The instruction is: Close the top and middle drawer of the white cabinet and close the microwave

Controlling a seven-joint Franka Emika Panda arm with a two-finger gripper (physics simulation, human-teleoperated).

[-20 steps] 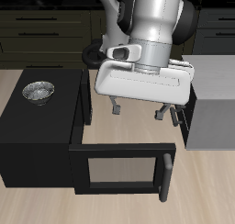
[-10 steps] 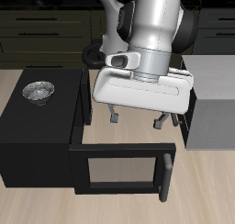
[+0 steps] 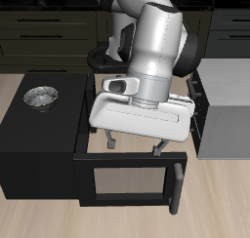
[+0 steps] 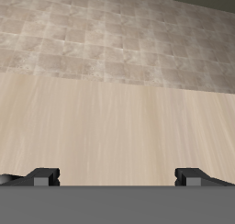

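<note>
Matte black, the microwave (image 3: pixel 39 149) stands on the wooden counter (image 3: pixel 225 208) toward the front edge. Its glass-windowed door (image 3: pixel 127 181) is swung fully out, so that the door's long axis runs parallel to the counter's front edge. The dark bar handle (image 3: pixel 179 186) stands at the door's free end, on the side nearer the white cabinet (image 3: pixel 227 110).

I hold the pincer (image 3: pixel 136 146) directly above the top edge of that door, slightly behind it. Its two fingers are spread wide and grip nothing. In the wrist view both fingertips (image 4: pixel 44 175) show with only the bare wooden counter between them. I judge the finger line to lie roughly along the door, not across it.

The coming move turns on this relation: the door lies just below and in front of the pincer. To shut it, I judge I must get to its front face and push it back toward the microwave body.

The white cabinet stands beside the microwave, at the far side of the door's free end. Only drawer (image 3: pixel 198 113) handles project from it toward the arm, partly hidden behind the arm. A metal bowl (image 3: pixel 40 97) rests on the microwave's top.
</note>
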